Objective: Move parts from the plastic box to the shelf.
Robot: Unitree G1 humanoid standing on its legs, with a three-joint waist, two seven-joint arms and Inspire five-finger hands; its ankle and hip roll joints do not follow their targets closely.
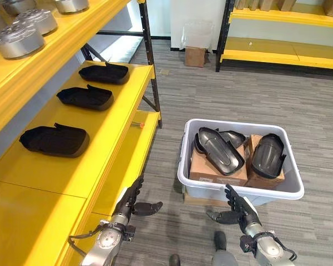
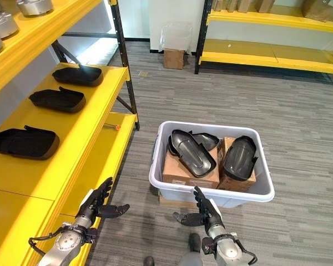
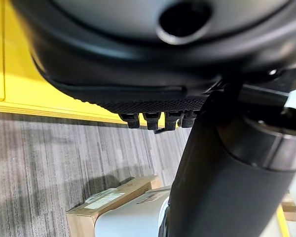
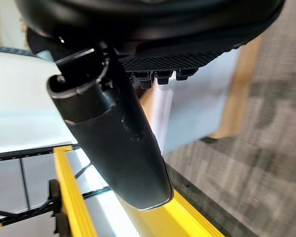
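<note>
The white plastic box (image 1: 293,188) holds black parts (image 1: 219,149) on cardboard boxes (image 1: 211,172).

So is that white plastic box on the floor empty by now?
No. The white plastic box holds black parts lying on cardboard boxes. Both hands, left and right, hover open outside it.

Yellow shelf (image 1: 108,124), black parts (image 1: 55,139) — white plastic box (image 1: 241,191) — grey streaked floor (image 1: 255,88)
</note>
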